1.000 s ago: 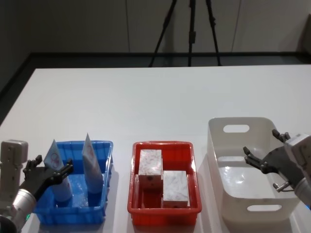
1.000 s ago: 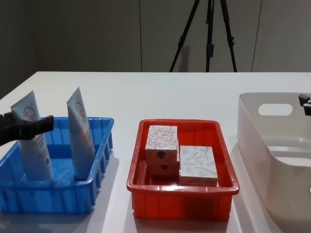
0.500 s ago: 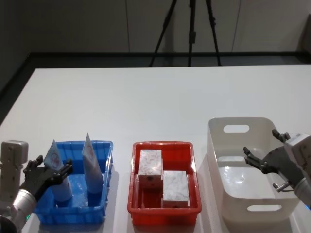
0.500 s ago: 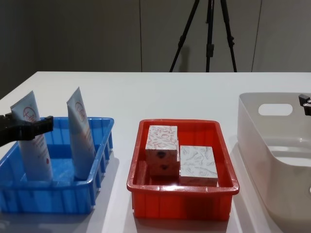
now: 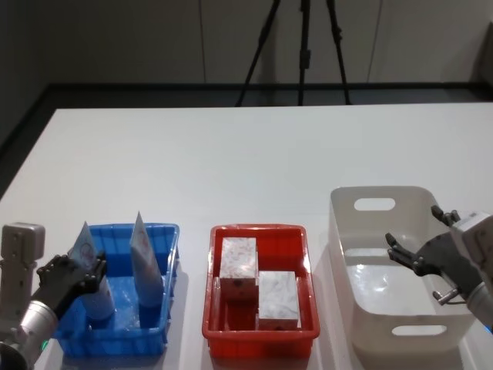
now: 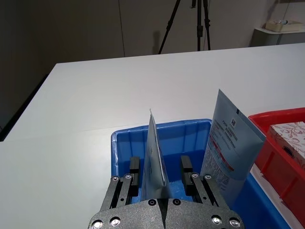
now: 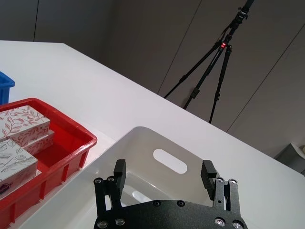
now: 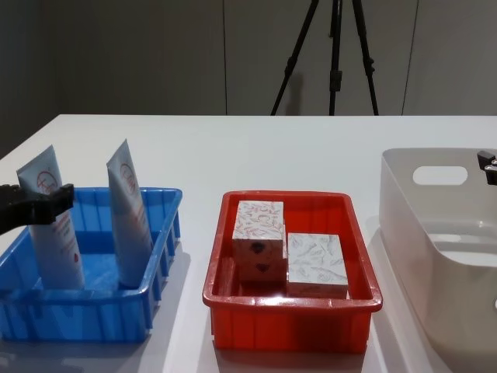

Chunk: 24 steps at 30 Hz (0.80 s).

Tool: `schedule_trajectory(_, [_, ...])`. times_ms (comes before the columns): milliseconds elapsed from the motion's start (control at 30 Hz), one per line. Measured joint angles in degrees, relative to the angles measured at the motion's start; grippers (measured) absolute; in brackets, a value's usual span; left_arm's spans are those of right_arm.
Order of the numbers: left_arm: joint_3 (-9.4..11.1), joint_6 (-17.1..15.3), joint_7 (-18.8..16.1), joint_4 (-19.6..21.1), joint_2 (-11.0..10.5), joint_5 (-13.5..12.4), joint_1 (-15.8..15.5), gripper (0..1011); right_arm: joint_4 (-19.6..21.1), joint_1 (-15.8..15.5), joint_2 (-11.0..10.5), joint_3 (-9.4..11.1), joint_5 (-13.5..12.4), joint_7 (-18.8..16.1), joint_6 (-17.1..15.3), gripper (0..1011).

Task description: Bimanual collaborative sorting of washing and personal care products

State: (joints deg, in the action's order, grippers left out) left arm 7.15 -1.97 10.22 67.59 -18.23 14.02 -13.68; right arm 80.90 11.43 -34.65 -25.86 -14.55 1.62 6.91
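The left gripper point(image 6: 160, 167), jaws open, flanks an upright pale-blue squeeze tube point(image 6: 153, 138), seemingly poised to pinch its flat faces. The right gripper point(image 7: 164, 171), also open, hovers over a white plastic bin point(image 7: 138, 137).

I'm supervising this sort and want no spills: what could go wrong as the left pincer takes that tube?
The left pincer straddles the leftmost tube across its thin, flat upper part, so closing may bend it or let it slip. The second tube stands tilted close beside it in the blue bin; lifting might knock it over.
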Motion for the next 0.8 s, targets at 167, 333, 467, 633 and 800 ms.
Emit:
schedule_trajectory(167, [0.01,0.03,0.0,0.02,0.0,0.0,0.0,400,0.0,0.0,0.0,0.0,0.0,0.0,0.0,1001])
schedule_trajectory(333, [0.01,0.06,0.0,0.04,0.0,0.01,0.0,223,0.0,0.0,0.0,0.0,0.0,0.0,0.0,1001])
schedule_trajectory(467, [0.01,0.07,0.0,0.04,0.0,0.01,0.0,181,0.0,0.0,0.0,0.0,0.0,0.0,0.0,1001])
schedule_trajectory(633, [0.01,0.08,0.0,0.05,0.0,0.01,0.0,166,0.0,0.0,0.0,0.0,0.0,0.0,0.0,1001])
schedule_trajectory(800, [0.01,0.08,0.0,0.05,0.0,0.0,0.0,164,0.0,0.0,0.0,0.0,0.0,0.0,0.0,1001])
